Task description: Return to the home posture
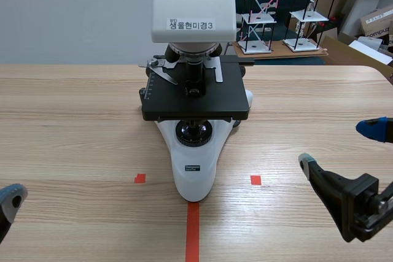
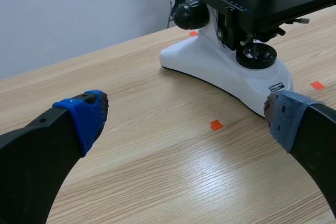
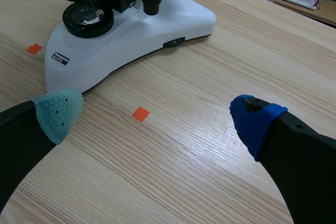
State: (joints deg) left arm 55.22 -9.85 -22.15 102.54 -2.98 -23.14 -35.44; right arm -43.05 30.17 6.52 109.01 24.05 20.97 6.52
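A white and black microscope [image 1: 195,90] stands upright at the table's middle, its base [image 2: 231,72] ahead of and to the side of my left gripper [image 2: 184,114]. That gripper is open with nothing between its blue pads, low at the near left edge [image 1: 9,197]. My right gripper [image 1: 344,145] is open and empty near the table's right edge. In the right wrist view its pads [image 3: 58,109] frame bare wood, with the microscope base [image 3: 126,40] ahead.
The black stage [image 1: 195,97] overhangs the microscope's base. Wire-and-card rack models [image 1: 273,4] and cardboard boxes [image 1: 377,26] stand beyond the table's far edge. Bare wood lies on both sides of the microscope.
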